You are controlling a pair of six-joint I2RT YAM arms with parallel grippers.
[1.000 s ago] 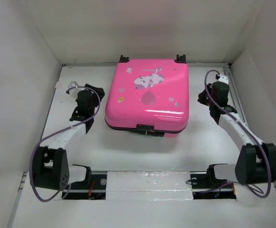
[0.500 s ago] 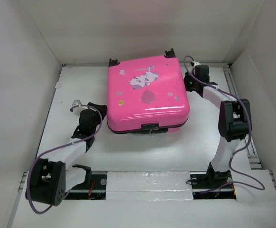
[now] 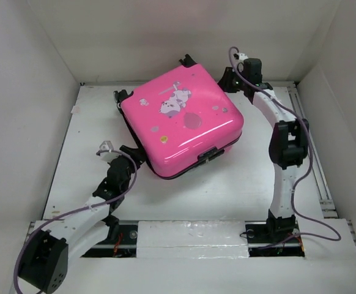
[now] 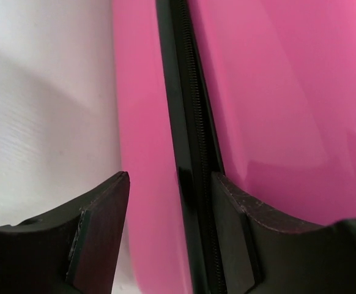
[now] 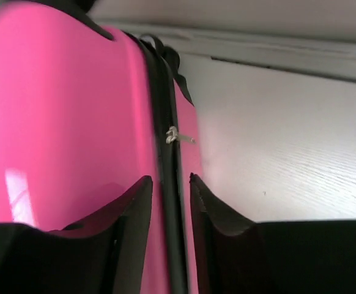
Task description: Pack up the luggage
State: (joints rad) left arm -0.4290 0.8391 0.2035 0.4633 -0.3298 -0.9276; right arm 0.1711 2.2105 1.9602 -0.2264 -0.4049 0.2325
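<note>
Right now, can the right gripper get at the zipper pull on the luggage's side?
Probably yes: the zipper pull lies just ahead of the right gripper, whose jaws straddle the luggage seam, nothing between.

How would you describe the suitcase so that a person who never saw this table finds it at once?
On the white table, the luggage lies flat toward the far middle, turned at an angle between the left gripper and the right gripper. It is the only glossy hot-pink thing, with a cartoon animal printed on top.
</note>
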